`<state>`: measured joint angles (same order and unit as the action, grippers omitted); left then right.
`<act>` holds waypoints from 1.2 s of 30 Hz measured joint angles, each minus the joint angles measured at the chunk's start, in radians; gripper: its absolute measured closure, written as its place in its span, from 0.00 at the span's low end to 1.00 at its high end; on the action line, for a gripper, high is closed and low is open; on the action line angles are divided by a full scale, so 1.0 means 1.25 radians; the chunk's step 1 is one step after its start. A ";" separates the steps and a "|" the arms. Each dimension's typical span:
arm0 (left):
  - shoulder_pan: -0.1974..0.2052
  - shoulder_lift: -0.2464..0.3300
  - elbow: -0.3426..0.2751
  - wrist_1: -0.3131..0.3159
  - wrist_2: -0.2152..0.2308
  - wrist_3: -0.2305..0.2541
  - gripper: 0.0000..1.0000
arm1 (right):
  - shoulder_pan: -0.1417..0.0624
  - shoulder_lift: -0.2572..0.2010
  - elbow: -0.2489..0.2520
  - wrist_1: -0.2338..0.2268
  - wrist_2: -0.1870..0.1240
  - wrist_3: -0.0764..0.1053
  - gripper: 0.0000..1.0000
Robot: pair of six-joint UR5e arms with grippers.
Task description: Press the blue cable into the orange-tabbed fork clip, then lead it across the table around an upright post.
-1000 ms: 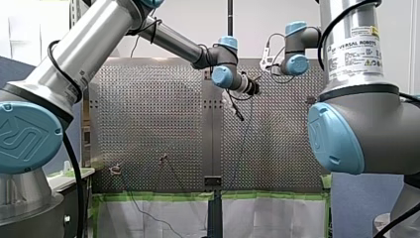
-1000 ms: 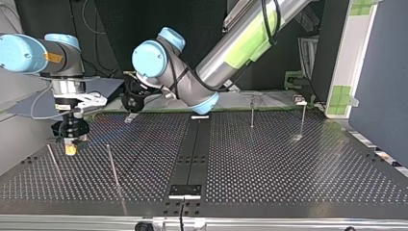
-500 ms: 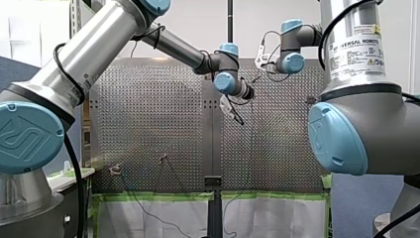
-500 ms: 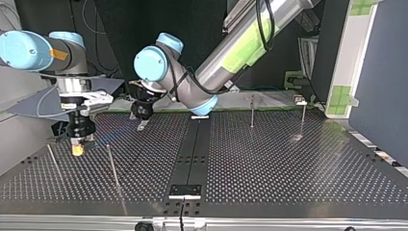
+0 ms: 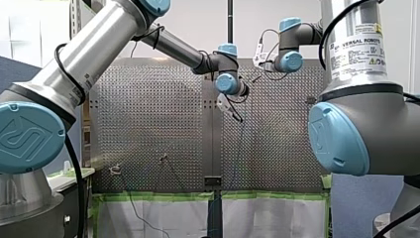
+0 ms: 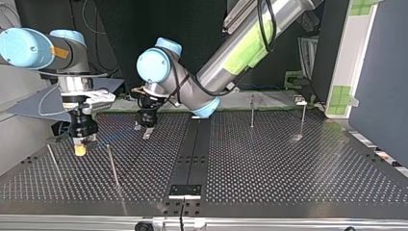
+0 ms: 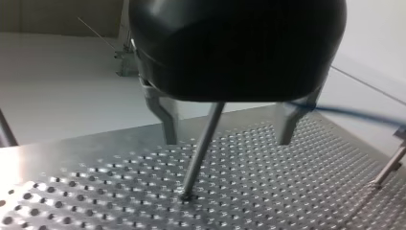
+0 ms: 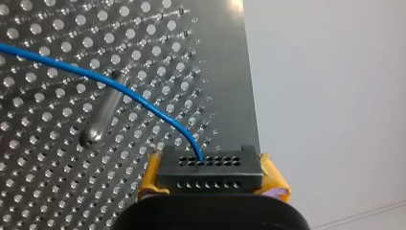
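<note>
Perforated metal table [image 6: 288, 163] fills the lower part of the top view, and dark panels are seen behind it. One upright post [image 6: 112, 163] is taken as the landmark.

Near this post, on its left side in the top view, the right gripper [image 6: 80, 149] is held low over the table. In the right wrist view its yellow pads [image 8: 274, 181] are closed on both sides of a black block [image 8: 210, 167] with small holes. The blue cable [image 8: 119, 91] comes out of this block.

Behind the post in the top view, on its right side, the left gripper [image 6: 143, 131] is found. In the left wrist view its metal fingers [image 7: 165, 120] are spread apart and nothing is gripped. A post, judged to be the same one, is seen through the gap, with its foot ahead of the fingertips.

The long axis of the cable runs from the block past the top of the post toward the left gripper. In the left wrist view it reaches the outer side of one finger and is not inside the gap. It cannot be told whether they touch.

The free run of the cable is judged nearer to the left gripper, so a small sideways shift is probably needed before it can be taken. The orange-tabbed fork clip is not made out in any view, so it cannot be told whether the pressing step is done.
</note>
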<state>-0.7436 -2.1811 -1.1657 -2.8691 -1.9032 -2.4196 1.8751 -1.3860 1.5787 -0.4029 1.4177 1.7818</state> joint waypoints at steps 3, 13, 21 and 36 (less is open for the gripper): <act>0.003 0.000 0.000 0.012 -0.021 0.023 0.42 | 0.001 -0.001 0.000 -0.001 -0.002 0.000 1.00; 0.006 0.000 0.000 0.011 -0.070 0.106 1.00 | 0.005 -0.003 0.000 -0.002 -0.003 0.000 1.00; 0.006 0.003 0.013 0.009 -0.072 0.172 1.00 | 0.003 -0.004 0.000 -0.007 -0.003 0.000 1.00; 0.008 0.003 0.130 -0.021 -0.028 0.296 1.00 | -0.025 -0.004 -0.003 -0.044 -0.003 0.032 1.00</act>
<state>-0.7333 -2.1772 -1.0035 -2.8948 -1.9384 -2.0502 1.8436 -1.3906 1.5744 -0.4582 1.4144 1.8217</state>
